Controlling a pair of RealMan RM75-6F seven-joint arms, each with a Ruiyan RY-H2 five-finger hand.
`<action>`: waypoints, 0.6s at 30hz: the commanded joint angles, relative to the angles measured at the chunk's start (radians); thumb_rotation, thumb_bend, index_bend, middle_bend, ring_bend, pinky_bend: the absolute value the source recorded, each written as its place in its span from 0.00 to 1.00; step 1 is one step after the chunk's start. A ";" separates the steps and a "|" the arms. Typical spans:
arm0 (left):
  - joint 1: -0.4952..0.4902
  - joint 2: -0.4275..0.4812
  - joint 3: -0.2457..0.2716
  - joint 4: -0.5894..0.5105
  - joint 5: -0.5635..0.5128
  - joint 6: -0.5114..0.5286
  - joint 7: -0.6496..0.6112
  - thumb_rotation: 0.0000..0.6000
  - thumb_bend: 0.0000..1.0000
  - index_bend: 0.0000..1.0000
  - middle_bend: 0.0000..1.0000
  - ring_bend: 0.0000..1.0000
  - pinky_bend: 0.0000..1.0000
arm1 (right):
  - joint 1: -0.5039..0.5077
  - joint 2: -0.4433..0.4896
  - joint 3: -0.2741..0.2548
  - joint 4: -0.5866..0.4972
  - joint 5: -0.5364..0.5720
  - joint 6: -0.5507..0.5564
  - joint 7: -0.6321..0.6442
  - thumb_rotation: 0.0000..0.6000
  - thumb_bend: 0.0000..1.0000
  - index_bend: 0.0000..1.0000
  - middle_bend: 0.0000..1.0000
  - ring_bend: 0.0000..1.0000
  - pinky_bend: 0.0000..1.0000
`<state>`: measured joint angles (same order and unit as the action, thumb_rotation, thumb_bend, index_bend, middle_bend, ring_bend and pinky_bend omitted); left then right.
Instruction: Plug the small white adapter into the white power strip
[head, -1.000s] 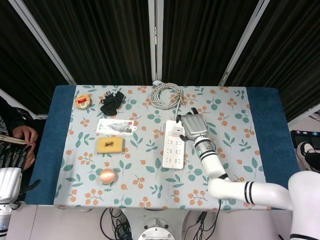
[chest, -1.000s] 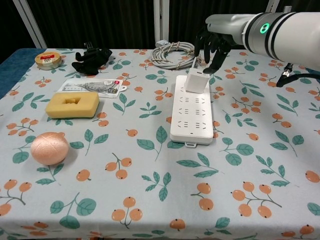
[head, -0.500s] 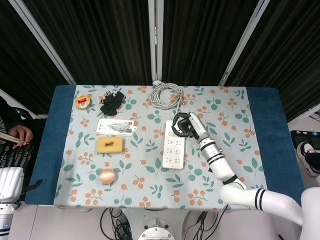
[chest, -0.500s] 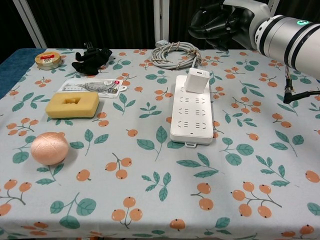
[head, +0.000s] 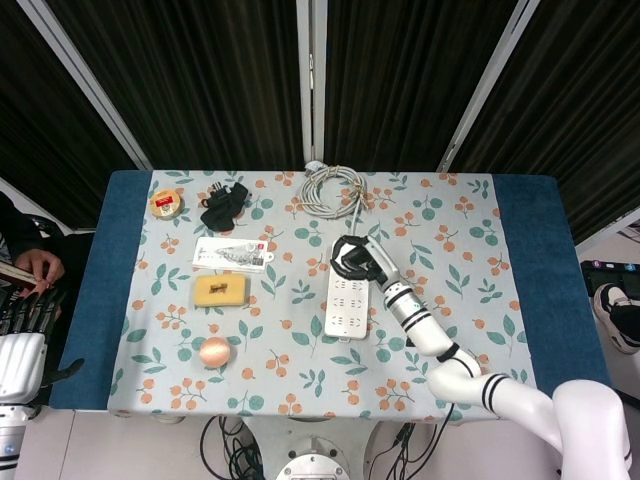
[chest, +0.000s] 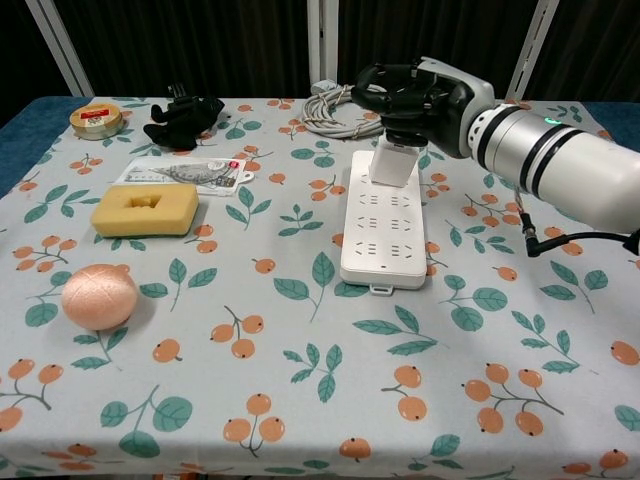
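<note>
Strip (chest: 381, 227) lies flat on the table (chest: 520, 400), long axis running away from the robot. Adapter (chest: 392, 163) stands upright on the strip's far end, seated in a socket there as far as the chest view shows. Right hand (chest: 412, 98) is over the adapter, fingers closed, a little above its top; it is neither touching nor holding the adapter. In the head view the right hand (head: 354, 258) covers the strip's (head: 346, 305) far end and hides the adapter. Coiled cable (chest: 345, 110) lies just beyond the strip's far end. Left of the strip: sponge (chest: 145, 210), packet (chest: 181, 172) just behind the sponge, pink ball (chest: 98, 296) nearer the robot than the sponge. Well to the far left of the strip: black glove (chest: 184, 116) and round tin (chest: 96, 120). Left hand (head: 22, 345) hangs off the table's left edge, well apart from the strip, fingers straight and holding nothing.
</note>
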<state>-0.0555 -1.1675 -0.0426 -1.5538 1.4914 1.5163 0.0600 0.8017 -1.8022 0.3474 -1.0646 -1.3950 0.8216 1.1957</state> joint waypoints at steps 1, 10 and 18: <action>-0.001 0.001 0.000 0.000 -0.001 -0.002 0.000 1.00 0.00 0.05 0.04 0.00 0.00 | 0.020 -0.029 -0.014 0.037 -0.019 0.007 0.031 1.00 0.92 1.00 1.00 1.00 1.00; -0.001 0.003 0.001 0.002 -0.007 -0.008 -0.008 1.00 0.00 0.05 0.04 0.00 0.00 | 0.045 -0.065 -0.036 0.113 -0.030 0.019 0.092 1.00 0.93 1.00 1.00 1.00 1.00; -0.005 0.007 0.005 0.004 -0.002 -0.017 -0.033 1.00 0.00 0.05 0.04 0.00 0.00 | 0.060 -0.092 -0.043 0.158 -0.020 0.017 0.122 1.00 0.93 1.00 1.00 1.00 1.00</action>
<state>-0.0601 -1.1608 -0.0380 -1.5500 1.4893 1.4996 0.0273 0.8596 -1.8912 0.3055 -0.9089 -1.4154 0.8389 1.3154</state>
